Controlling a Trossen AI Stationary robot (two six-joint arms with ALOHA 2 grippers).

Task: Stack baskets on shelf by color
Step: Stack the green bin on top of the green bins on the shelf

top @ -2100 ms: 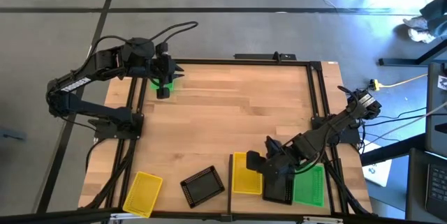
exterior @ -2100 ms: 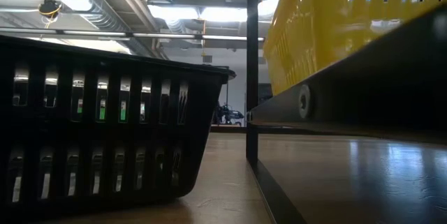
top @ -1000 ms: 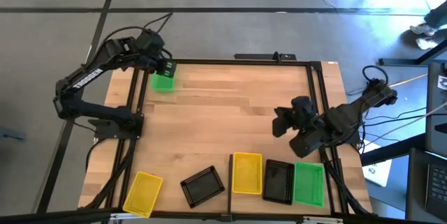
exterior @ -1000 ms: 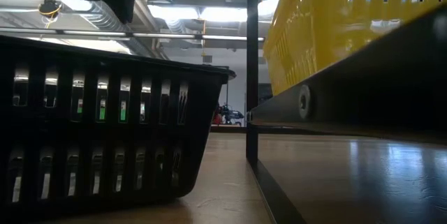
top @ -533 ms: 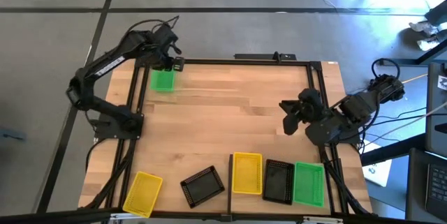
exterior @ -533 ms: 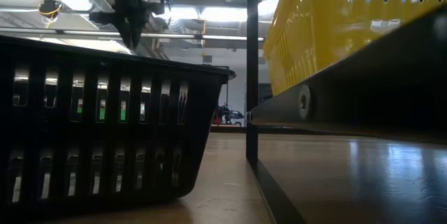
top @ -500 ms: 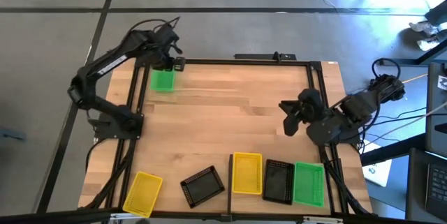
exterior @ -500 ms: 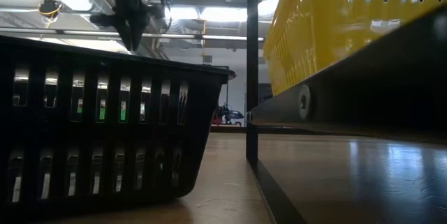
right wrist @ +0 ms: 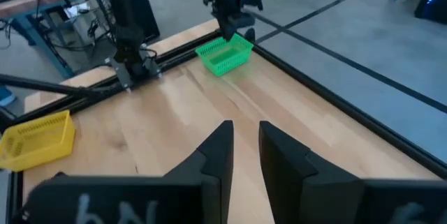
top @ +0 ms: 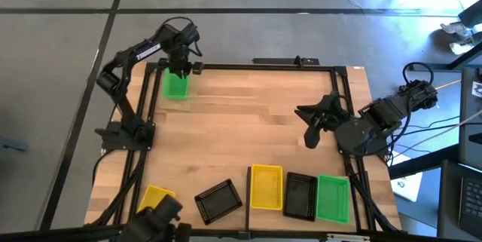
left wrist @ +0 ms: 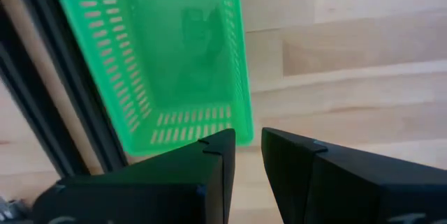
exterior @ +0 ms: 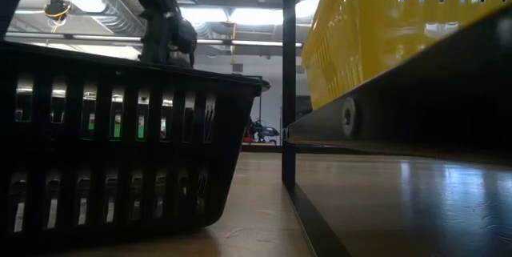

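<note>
A green basket (top: 175, 86) (left wrist: 160, 56) (right wrist: 225, 53) rests flat on the table's far left corner. My left gripper (top: 181, 67) (left wrist: 248, 147), open, points down over that basket's far end. My right gripper (top: 303, 125) (right wrist: 246, 140), part open and holding nothing, hangs above the table's right half, facing the far left corner. The shelf, marked by its black bar (top: 249, 189), carries a yellow basket (top: 265, 187), a black basket (top: 300, 195) and a green basket (top: 332, 198) side by side. A loose black basket (top: 218, 200) (exterior: 120, 145) and a yellow basket (top: 154, 195) (right wrist: 38, 140) sit near the near edge. My left gripper stands with open fingers, pointing down from above, right at a corner of the green basket's rim (left wrist: 237, 135). I cannot tell whether the fingertips touch the rim. The basket lies flat on the table.
A black frame (top: 343, 99) runs along the table's edges. A dark shape (top: 162, 215) at the near edge covers part of the loose yellow basket. Bare wood (top: 248, 114) spreads across the table's middle. The left arm (exterior: 164, 29) shows above the black basket in the low view.
My left gripper has shifted a little toward the right by the green basket's far end, while its elbow swung in toward the table. My right gripper has risen, moved toward the far edge and turned. A dark shape has come in over the near-left yellow basket.
</note>
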